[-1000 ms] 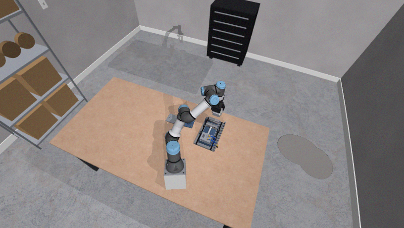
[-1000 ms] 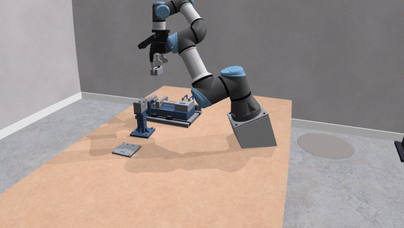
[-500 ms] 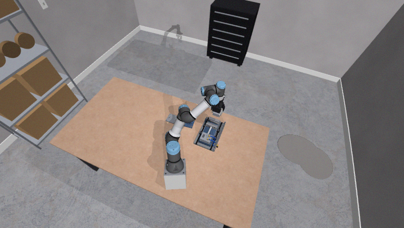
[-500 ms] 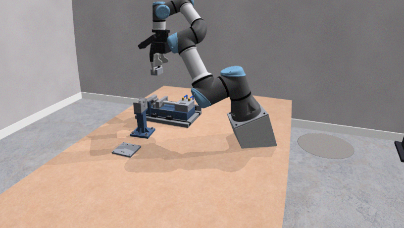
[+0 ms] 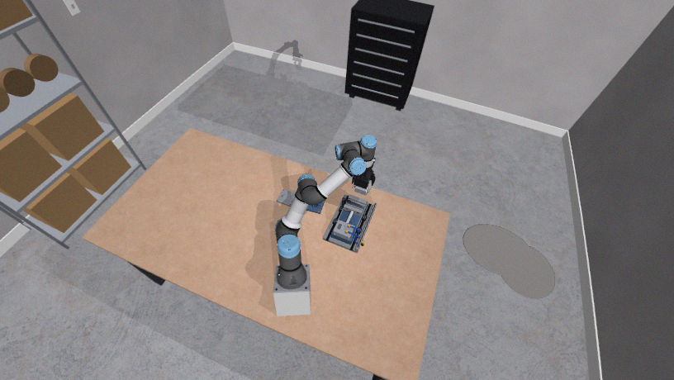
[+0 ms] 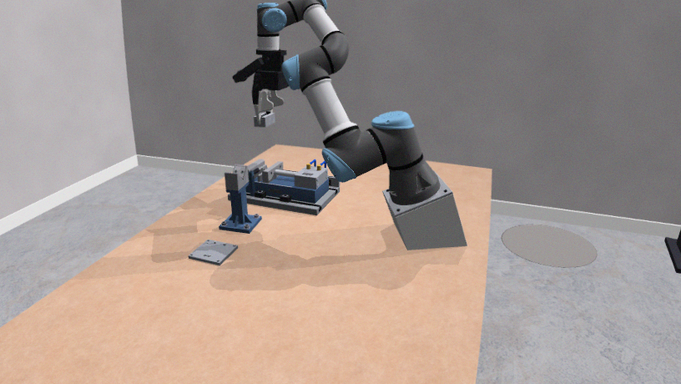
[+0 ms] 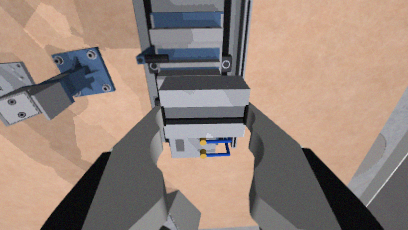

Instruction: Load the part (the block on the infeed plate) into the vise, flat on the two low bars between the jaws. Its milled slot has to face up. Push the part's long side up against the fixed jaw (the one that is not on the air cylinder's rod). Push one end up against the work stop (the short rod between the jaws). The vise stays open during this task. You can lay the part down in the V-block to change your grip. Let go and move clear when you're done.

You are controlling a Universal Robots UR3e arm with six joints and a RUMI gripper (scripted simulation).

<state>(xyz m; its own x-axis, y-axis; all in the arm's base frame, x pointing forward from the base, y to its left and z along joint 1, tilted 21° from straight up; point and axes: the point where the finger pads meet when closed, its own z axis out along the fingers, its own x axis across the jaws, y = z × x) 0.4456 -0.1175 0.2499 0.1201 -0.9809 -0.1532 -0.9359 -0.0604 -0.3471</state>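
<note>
My gripper (image 6: pixel 264 114) is shut on the part (image 6: pixel 264 118), a grey block, and holds it high in the air above the vise (image 6: pixel 285 184). In the wrist view the part (image 7: pixel 204 105) spans the gap between my two fingers, with a dark slot line across its lower face. The vise (image 7: pixel 192 35) lies straight below, its jaws apart, with the work stop (image 7: pixel 152 58) poking in from the left side. In the top view the gripper (image 5: pixel 362 187) hangs over the far end of the vise (image 5: pixel 350 222).
The blue V-block stand (image 6: pixel 239 202) stands left of the vise; it also shows in the wrist view (image 7: pixel 75 80). The empty infeed plate (image 6: pixel 213 251) lies on the table in front of it. The robot base (image 6: pixel 424 214) stands to the right.
</note>
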